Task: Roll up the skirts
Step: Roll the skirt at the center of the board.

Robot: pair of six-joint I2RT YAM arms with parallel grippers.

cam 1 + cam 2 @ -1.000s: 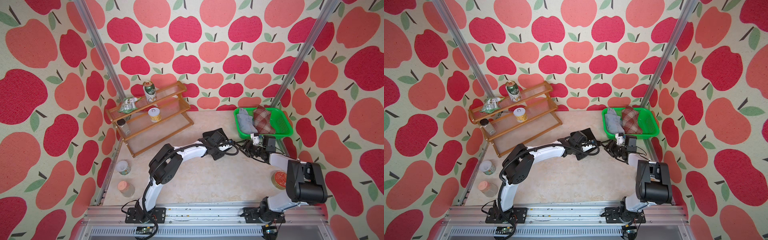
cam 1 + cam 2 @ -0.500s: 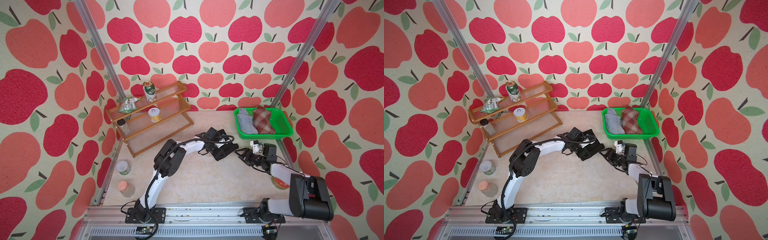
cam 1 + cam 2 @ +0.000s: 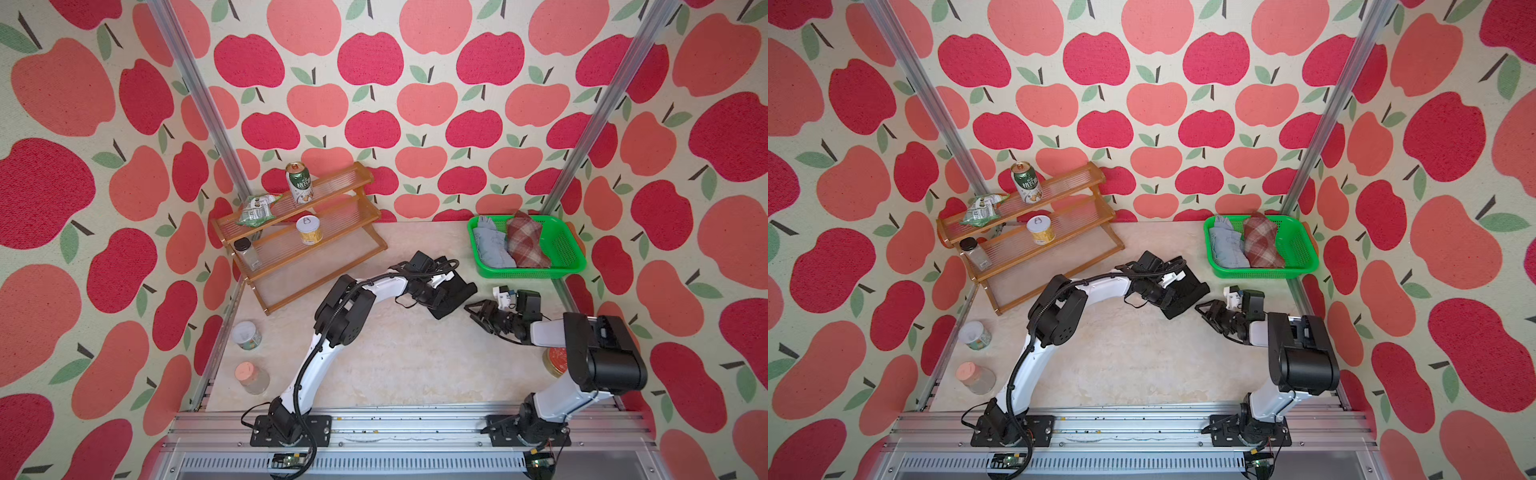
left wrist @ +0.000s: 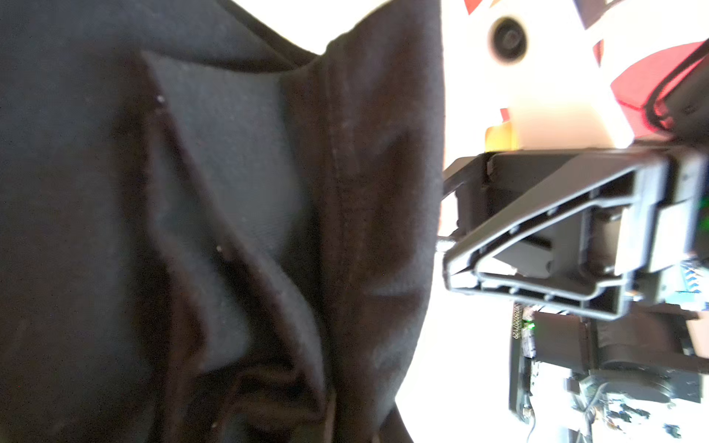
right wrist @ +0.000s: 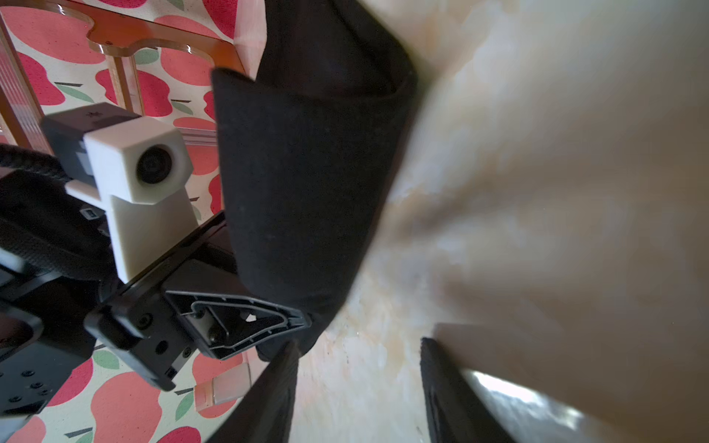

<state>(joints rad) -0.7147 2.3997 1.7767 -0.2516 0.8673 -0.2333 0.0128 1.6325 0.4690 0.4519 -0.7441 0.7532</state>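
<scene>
The black skirt (image 3: 457,291) (image 3: 1190,291) is only partly rolled, lying on the table in the middle. My left gripper (image 3: 438,293) is shut on its near end. One left finger (image 5: 238,322) presses against the roll (image 5: 307,191), and black cloth (image 4: 230,230) fills the left wrist view. My right gripper (image 3: 471,309) (image 5: 358,391) stands open just right of the roll, apart from it, with only bare table between its fingers. The denim skirt (image 3: 488,245) and the plaid skirt (image 3: 525,243) lie rolled side by side in the green basket (image 3: 528,272).
A wooden step shelf (image 3: 316,249) at the back left carries a green can (image 3: 299,183), a tin (image 3: 308,229), a snack bag (image 3: 257,210) and a spice jar (image 3: 246,251). Two jars (image 3: 246,334) (image 3: 251,376) stand by the left edge. A red-lidded tin (image 3: 555,360) sits under my right arm.
My left gripper has kept the black roll about where it was. My right gripper has come off the roll, drawn back toward the front, and narrowed its jaws somewhat.
</scene>
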